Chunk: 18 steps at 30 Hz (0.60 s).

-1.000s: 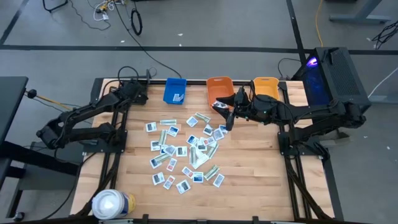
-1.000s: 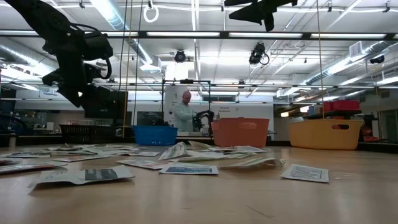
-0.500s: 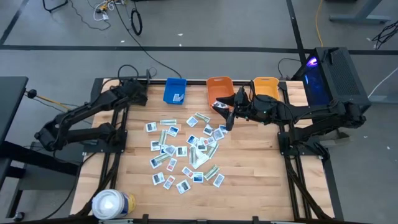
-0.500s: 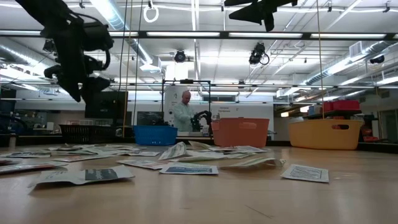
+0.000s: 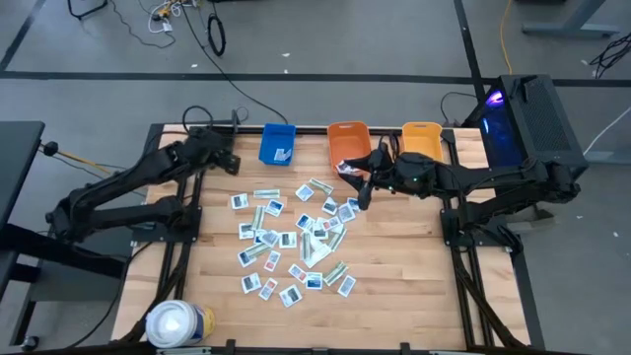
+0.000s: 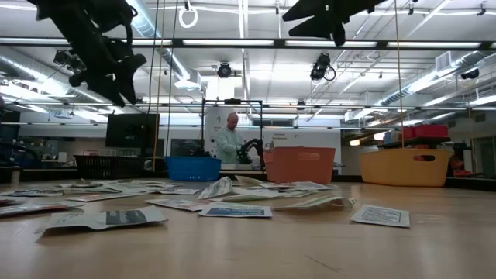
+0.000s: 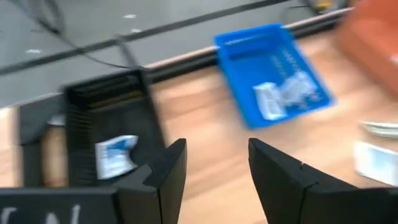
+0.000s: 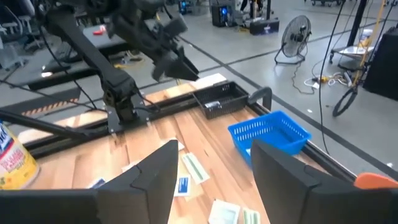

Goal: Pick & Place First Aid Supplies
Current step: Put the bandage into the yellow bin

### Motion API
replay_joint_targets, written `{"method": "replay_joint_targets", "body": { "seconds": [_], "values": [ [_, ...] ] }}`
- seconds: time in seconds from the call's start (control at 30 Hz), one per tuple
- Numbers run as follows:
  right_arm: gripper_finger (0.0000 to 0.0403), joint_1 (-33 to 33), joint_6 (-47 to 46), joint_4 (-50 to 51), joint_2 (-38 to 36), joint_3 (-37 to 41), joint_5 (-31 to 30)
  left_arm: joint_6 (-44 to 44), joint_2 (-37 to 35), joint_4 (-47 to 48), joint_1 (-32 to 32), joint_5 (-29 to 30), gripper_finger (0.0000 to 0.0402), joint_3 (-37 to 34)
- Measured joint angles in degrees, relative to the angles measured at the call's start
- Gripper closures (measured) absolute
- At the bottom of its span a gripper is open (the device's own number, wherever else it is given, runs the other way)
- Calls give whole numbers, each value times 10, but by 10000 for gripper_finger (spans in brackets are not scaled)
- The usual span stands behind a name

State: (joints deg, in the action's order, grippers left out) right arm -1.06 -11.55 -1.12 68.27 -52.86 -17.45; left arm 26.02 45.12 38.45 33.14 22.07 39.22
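Left gripper (image 7: 211, 168) open, empty, high near blue bin (image 5: 277, 144); right gripper (image 8: 211, 171) open, empty. Packets (image 5: 296, 237) overlap mid-table (risk: pinching 2 at once, or sliding flat ones).
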Motion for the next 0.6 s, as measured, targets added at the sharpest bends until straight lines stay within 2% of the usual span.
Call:
{"method": "replay_joint_targets", "body": {
  "seconds": [0.27, 0.6],
  "values": [
    [200, 0, 0, 69, 0, 0, 1, 4, -17, -87, -90, -72, 225, 0],
    [200, 0, -13, 139, 0, 0, 35, 16, -12, -121, -187, -74, 225, 0]
  ]
}}
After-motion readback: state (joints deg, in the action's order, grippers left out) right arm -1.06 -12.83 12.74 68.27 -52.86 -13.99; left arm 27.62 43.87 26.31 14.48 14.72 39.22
